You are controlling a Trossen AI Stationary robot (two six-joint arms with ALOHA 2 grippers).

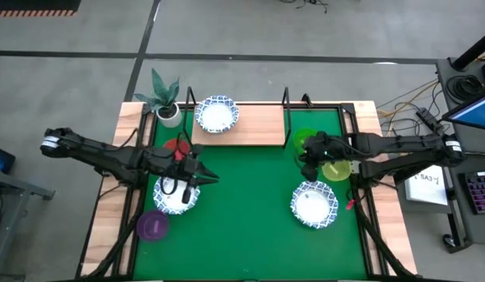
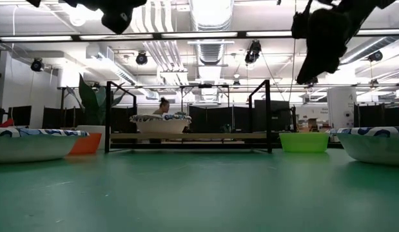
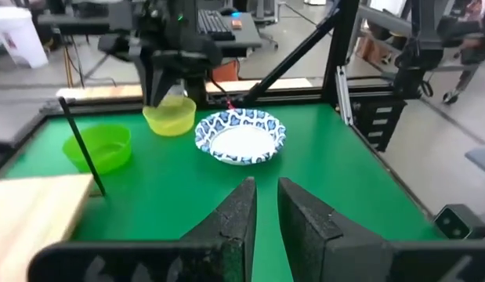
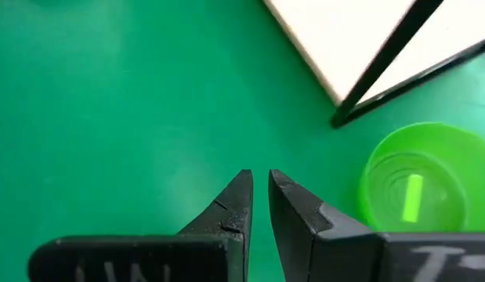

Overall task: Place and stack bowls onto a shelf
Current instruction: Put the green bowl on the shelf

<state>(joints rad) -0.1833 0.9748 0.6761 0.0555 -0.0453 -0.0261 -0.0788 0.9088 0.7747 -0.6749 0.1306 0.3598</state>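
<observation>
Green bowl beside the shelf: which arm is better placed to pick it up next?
Probably the right. The right gripper hangs just beside the green bowl, jaws nearly shut and empty, while the left gripper sits across the mat.

Left arm hides most of red bowl

Green mat spreads across the middle of the wooden table. Small potted plant sits on the mat's far left corner. Beyond the table, a person shows in the room.
</observation>
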